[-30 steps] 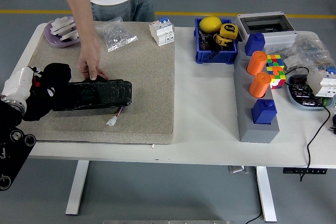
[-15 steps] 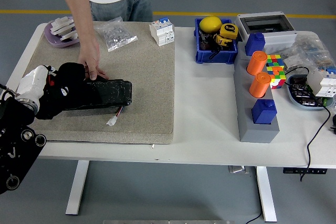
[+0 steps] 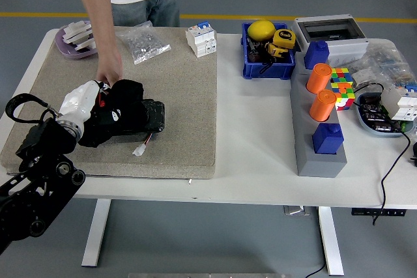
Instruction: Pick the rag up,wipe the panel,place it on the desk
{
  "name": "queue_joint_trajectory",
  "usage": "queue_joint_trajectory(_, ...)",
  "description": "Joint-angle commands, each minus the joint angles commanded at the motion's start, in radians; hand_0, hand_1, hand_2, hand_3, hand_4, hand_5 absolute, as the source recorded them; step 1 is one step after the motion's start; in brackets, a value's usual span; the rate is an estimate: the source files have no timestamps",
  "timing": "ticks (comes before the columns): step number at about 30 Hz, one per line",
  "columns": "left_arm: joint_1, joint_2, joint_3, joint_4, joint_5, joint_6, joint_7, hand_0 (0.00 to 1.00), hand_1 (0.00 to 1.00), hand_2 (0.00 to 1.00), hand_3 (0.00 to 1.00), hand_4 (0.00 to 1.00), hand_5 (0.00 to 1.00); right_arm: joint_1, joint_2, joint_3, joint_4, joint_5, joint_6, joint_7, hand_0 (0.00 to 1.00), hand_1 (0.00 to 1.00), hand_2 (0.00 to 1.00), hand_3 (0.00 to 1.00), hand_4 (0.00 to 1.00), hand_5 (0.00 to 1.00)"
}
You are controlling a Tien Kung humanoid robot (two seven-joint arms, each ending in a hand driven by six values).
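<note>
A long black panel (image 3: 148,116) lies on the beige mat (image 3: 182,96) at the left of the table. My left hand (image 3: 111,112) comes in from the lower left and presses a black rag (image 3: 120,105) onto the panel, covering most of it; only the right end shows. A person's hand (image 3: 109,69) rests at the panel's far edge, just behind my hand. A white connector on red wires (image 3: 139,150) lies in front of the panel. My right hand is out of view.
A purple tray (image 3: 71,47), a plastic bag of parts (image 3: 143,43) and a white breaker (image 3: 201,38) sit at the mat's back. A blue bin (image 3: 267,50), grey stand with orange cylinders (image 3: 319,96), a colour cube (image 3: 341,86) and cables lie at right.
My left hand has slid the rag to the right along the panel, from its left end to near its middle. The person's hand stayed at the panel's far edge.
</note>
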Motion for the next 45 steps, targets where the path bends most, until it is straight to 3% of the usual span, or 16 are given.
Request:
queue_joint_trajectory(12, -0.047, -0.007, 0.119, -0.025, -0.016, -0.007, 0.013, 0.195, 0.129, 0.554, 0.542, 0.374, 0.002, 0.003, -0.001, -0.002, 0.001, 0.003, 0.001, 0.001, 0.741, 0.533, 0.656, 0.625, 0.998, 0.618)
queue_joint_trajectory(23, -0.067, -0.022, 0.175, -0.042, -0.011, -0.013, 0.028, 0.196, 0.13, 0.555, 0.543, 0.383, 0.002, 0.004, -0.001, -0.005, 0.0, 0.005, 0.001, 0.001, 0.738, 0.533, 0.656, 0.625, 0.998, 0.618)
queue_joint_trajectory(30, -0.063, -0.023, 0.164, -0.045, 0.002, -0.015, 0.042, 0.196, 0.13, 0.555, 0.543, 0.384, 0.002, 0.005, 0.0, -0.004, 0.001, 0.004, 0.0, 0.001, 0.737, 0.533, 0.656, 0.623, 0.998, 0.617)
queue_joint_trajectory(45, -0.019, -0.003, 0.067, -0.037, 0.036, -0.022, 0.074, 0.196, 0.131, 0.555, 0.545, 0.387, 0.002, 0.002, 0.0, 0.002, 0.0, 0.002, 0.0, 0.002, 0.737, 0.533, 0.655, 0.623, 0.998, 0.617)
